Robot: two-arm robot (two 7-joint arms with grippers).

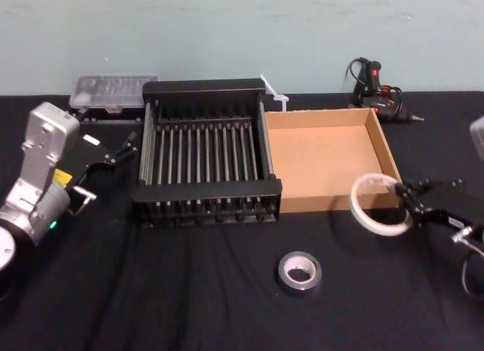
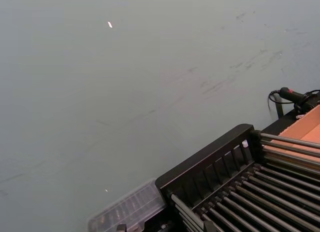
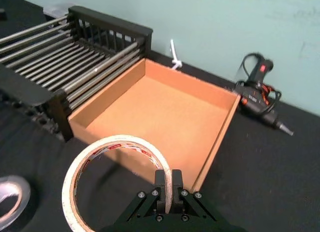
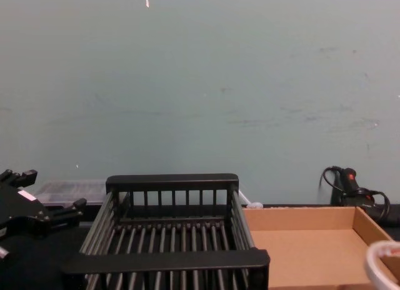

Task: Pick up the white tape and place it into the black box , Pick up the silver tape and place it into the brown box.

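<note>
I hold the flat white, red-labelled tape roll (image 3: 117, 141), a hoop I judge light and stiff, pinched across its thin wall by my right gripper (image 3: 167, 184) at the near right corner of the shallow brown cardboard tray (image 1: 318, 162), while my left gripper (image 1: 112, 163) sits spread beside the black slatted crate (image 1: 204, 192).

1. black box (image 1: 204, 191), centre of the head view: rims look like black plastic, matt with a faint sheen; bars grey with a metallic gleam.
2. brown box (image 1: 321, 158), right of centre: plain brown cardboard, matt, floor finely grainy.
3. white tape (image 3: 122, 141), lower centre of the right wrist view: off-white band, smooth and slightly glossy; paper-like face printed in red.
4. silver tape (image 1: 286, 269), lower centre of the head view: grey-silver, shiny, catching the light.
5. tablecloth (image 1: 189, 290): black cloth, matt, lint-specked.
6. clear case (image 1: 113, 90), upper left: transparent plastic, glossy.
7. wall (image 4: 200, 84): pale green paint, matt, scuffed.
</note>
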